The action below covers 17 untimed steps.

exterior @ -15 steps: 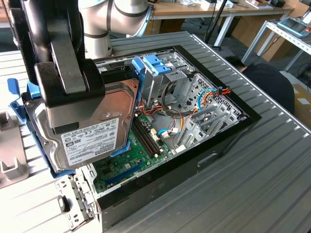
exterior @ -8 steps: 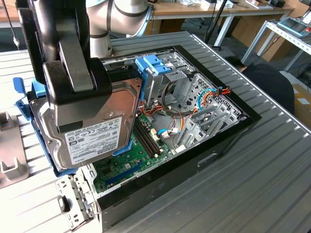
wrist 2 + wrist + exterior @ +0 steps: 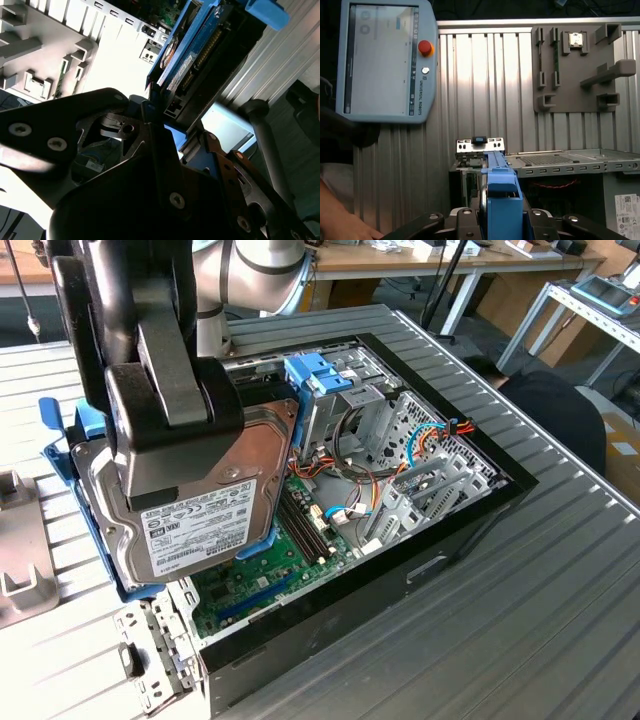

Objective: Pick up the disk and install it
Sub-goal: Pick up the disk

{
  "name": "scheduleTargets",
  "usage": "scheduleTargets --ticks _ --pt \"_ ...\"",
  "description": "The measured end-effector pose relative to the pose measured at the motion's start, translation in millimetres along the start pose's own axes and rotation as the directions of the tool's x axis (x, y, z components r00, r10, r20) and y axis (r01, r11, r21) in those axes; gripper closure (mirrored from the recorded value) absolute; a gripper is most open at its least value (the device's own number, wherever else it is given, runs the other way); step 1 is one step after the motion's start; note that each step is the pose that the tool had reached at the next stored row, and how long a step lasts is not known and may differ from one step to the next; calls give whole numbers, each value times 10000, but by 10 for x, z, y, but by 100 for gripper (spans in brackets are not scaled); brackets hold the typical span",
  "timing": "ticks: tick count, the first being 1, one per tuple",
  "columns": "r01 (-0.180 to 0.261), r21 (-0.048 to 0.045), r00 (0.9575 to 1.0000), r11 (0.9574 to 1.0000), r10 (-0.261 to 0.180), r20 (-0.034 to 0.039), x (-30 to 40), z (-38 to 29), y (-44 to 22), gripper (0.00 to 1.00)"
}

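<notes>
The disk (image 3: 205,515), a grey metal hard drive with a white label in a light blue carrier, hangs tilted in the air over the exterior view's left end of the open computer case (image 3: 400,575). My gripper (image 3: 175,455) is shut on it, one black finger lying across its labelled face. In the second wrist view the disk (image 3: 192,57) runs edge-on away from the gripper (image 3: 167,125). The first wrist view has the disk's blue carrier (image 3: 502,200) between the fingers (image 3: 540,220), above the case's edge.
Inside the case a metal drive cage with a blue latch (image 3: 320,380) stands behind the motherboard (image 3: 270,570) and loose cables. A teach pendant (image 3: 382,60) and a grey fixture plate (image 3: 580,60) lie on the ribbed table. A person's hand (image 3: 335,220) is at the table's edge.
</notes>
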<state>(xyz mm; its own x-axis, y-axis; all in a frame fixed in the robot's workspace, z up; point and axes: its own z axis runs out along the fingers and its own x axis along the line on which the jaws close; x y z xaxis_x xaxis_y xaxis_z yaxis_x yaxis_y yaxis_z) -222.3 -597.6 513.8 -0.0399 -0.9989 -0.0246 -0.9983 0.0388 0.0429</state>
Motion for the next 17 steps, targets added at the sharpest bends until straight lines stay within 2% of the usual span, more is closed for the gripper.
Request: scheduleTargets --ticks 7,11,17 --pt "0 0 10000 10000 0 0 -1 -1 -25 63" --pt "0 0 10000 10000 0 0 -2 -5 -145 63" --pt "0 0 10000 10000 0 0 -1 -6 -165 63"
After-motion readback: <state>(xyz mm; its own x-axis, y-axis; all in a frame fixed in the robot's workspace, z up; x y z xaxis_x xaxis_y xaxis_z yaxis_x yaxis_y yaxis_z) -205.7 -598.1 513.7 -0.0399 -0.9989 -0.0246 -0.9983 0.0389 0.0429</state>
